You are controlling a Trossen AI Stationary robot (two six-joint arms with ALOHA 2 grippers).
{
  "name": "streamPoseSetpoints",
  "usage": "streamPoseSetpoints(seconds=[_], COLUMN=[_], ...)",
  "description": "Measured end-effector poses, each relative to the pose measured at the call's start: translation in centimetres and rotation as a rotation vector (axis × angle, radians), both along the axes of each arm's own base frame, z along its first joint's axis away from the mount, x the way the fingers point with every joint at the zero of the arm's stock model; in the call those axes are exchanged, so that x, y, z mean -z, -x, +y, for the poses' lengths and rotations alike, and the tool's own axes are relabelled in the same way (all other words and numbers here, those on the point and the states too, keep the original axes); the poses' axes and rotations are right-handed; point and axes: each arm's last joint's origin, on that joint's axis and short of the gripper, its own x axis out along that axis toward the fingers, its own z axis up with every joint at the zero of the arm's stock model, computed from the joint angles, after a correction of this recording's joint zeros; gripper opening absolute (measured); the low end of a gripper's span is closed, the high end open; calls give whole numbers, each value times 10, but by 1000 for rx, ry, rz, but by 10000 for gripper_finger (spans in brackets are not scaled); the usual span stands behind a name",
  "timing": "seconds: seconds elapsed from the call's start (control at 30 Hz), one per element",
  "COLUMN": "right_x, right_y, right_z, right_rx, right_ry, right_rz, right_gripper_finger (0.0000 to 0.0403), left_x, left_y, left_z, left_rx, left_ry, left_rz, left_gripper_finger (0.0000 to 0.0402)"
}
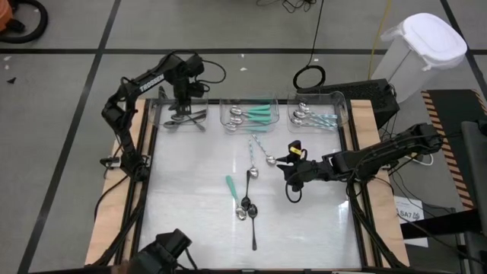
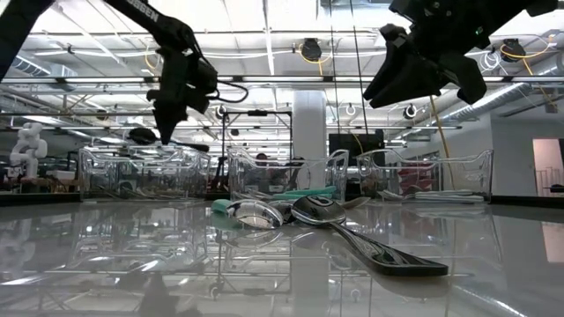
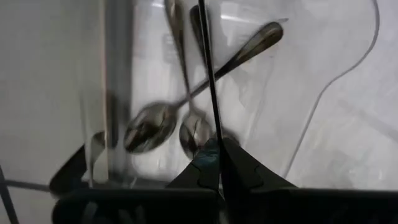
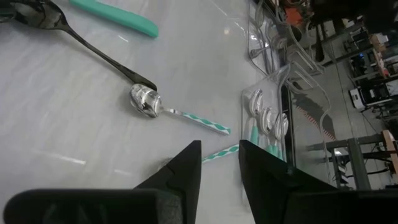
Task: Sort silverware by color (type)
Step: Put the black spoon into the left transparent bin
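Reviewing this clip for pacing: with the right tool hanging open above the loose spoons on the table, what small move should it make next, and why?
Probably lower the open, empty right tool onto the nearest striped pale-blue-handled silver spoon. That spoon lies loose on the white table, close beside the tool, while its matching spoons already sit in the right clear plastic bin.

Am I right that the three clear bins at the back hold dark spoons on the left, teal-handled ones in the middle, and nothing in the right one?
Not quite: the right bin holds pale-blue-handled spoons, as the high view shows. The rest stands.
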Motion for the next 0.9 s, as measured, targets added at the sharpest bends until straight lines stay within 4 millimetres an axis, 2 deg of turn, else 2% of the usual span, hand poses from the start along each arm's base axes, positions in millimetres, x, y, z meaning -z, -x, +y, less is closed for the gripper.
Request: streamPoseSetpoints(seconds=[0.23,0.57,0.9], right_x=[0,1,1], right_y=[0,1,1], right_z=[0,0,0], right_rx=[14,14,13], right_ry=[-17,-17,-17], right_rz=[-4,1,1], right_gripper_finger=[105,105,105], left_x=[27,30,57], left_y=[-5,0,-1], left_z=[13,21,29], left_rx=[60,21,-22], left_ry=[66,30,91], left_rz=[48,64,177], left_gripper_finger=[3,3,3])
